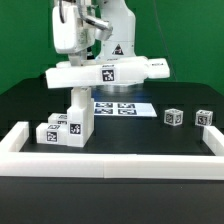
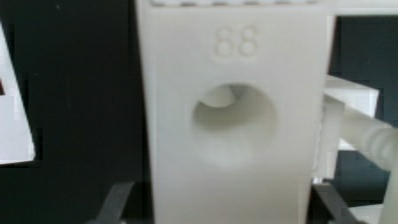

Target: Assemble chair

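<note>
Clamping the chair back [image 1: 105,72] between half-open fingers, the gripper [image 1: 93,52] holds it level over the upright seat [image 1: 80,104]. Tagged blocks [image 1: 62,130] crowd the seat's base, seemingly touching it; the marker board [image 1: 115,107] and two cubes [image 1: 173,117] lie nearby.

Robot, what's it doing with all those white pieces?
It is building a little chair. Its tool is shut on a flat white panel with a round hole and holds it up over the black table. The seat stands on edge under the panel's end at the exterior view's left, beside a bunch of blocks. Two small cubes wait loose at the exterior view's right. The chair is not yet together.
</note>
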`<state>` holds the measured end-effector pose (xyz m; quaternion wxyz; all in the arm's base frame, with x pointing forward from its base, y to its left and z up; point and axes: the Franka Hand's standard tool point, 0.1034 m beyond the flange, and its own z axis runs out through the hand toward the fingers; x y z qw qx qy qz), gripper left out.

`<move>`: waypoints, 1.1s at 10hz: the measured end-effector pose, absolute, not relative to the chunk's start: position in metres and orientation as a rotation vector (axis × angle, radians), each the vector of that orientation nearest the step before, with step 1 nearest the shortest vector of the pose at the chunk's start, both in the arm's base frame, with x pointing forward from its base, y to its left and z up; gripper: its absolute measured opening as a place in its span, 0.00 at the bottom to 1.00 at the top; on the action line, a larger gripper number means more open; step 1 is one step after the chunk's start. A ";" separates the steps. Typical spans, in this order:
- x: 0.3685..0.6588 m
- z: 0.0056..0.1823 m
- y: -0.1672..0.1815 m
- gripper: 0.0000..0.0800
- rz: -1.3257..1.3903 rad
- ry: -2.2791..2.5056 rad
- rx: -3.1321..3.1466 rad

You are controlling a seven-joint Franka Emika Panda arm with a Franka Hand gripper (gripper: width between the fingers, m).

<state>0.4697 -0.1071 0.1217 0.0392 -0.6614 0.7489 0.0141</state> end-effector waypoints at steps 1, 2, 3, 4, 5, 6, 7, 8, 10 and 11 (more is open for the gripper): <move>0.470 0.121 -0.107 0.36 0.038 2.293 -2.035; 0.470 0.121 -0.107 0.36 0.037 2.290 -2.038; 0.470 0.121 -0.107 0.36 0.036 2.288 -2.040; 0.470 0.121 -0.108 0.36 0.038 2.288 -2.042; 0.467 0.122 -0.114 0.36 0.060 2.304 -2.031; 0.464 0.123 -0.120 0.36 0.069 2.319 -2.016; 0.464 0.122 -0.120 0.36 0.064 2.325 -2.014; 0.466 0.121 -0.117 0.36 0.051 2.320 -2.024; 0.468 0.120 -0.117 0.36 0.041 2.314 -2.034; 0.470 0.120 -0.117 0.36 0.027 2.308 -2.045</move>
